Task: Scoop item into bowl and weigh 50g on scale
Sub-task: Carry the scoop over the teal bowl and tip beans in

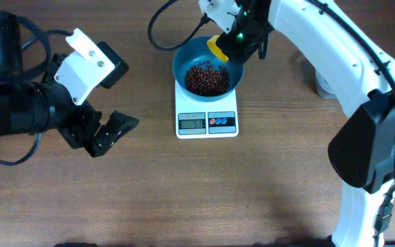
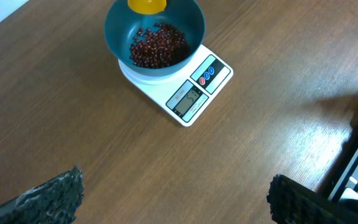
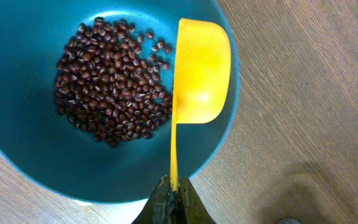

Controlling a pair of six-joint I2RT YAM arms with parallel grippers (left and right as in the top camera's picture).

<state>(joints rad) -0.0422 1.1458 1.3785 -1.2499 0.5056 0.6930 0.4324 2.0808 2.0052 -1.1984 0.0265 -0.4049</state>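
Down at the front of the table (image 1: pixel 184 206), the wood is bare. A bit further back, off to one side, the left gripper (image 1: pixel 105 130) hangs above the wood with its two fingers spread wide apart. It holds nothing. It is well apart from the scale, I think so that it does not bump the weighing.

Next comes the scale (image 1: pixel 206 122). It is white and square, and its little screen and red and blue buttons face the front (the numbers are too small for me to read for sure). On top of it sits the bowl (image 1: pixel 182 65), round and blue. It sits there so the scale can feel how heavy the stuff inside is.

Inside the bowl lie the beans (image 1: pixel 206 77), small and dark red-brown, in one pile at the bottom.

At the far rim of the bowl is the yellow scoop (image 1: pixel 218 48). The right gripper (image 3: pixel 173 198) has its fingers pressed together on the thin end of the scoop's handle. The scoop is turned on its side over the bowl, and I see no beans in it. I think it is held that way so beans slide into the bowl and not onto the table. Only the screen can say if more beans are needed.
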